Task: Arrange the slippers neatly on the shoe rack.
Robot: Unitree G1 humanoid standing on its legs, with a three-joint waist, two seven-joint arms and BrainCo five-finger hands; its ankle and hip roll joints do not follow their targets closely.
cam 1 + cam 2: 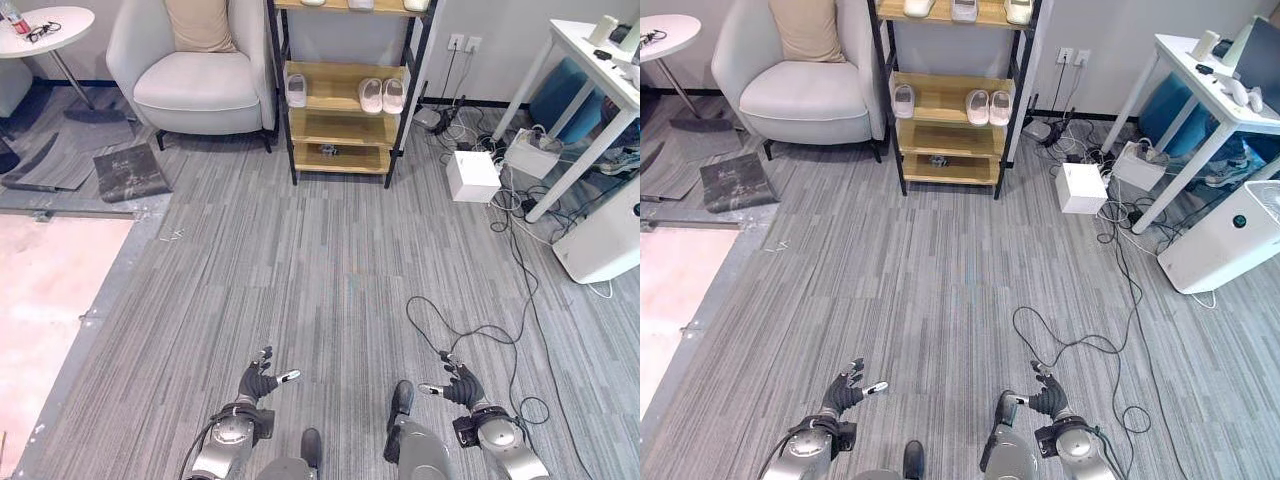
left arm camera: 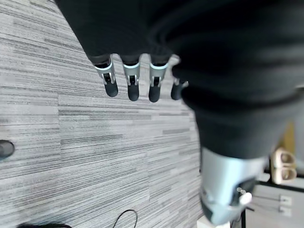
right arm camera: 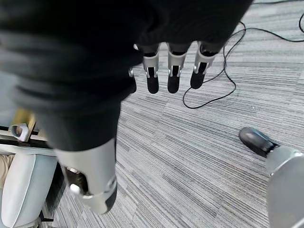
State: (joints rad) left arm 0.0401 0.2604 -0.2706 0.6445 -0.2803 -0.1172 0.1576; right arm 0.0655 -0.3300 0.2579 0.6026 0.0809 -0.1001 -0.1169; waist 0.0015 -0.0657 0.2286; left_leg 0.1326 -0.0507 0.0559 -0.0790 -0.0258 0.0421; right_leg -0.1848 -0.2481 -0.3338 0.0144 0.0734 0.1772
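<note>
Slippers (image 1: pixel 381 95) already sit as a pair on the rack's (image 1: pixel 345 130) middle shelf, a single one (image 1: pixel 296 89) off to their left. Fingers on both hands hang loose and straight, holding nothing. Left hand (image 1: pixel 258 383) and right hand (image 1: pixel 459 384) hover low over the carpet (image 1: pixel 330 270), well away. Looks like either finished or needing a walk-up first.

Left hand (image 1: pixel 258 382) and right hand (image 1: pixel 460 385) held low, apart, fingers apparently relaxed, both empty
</note>
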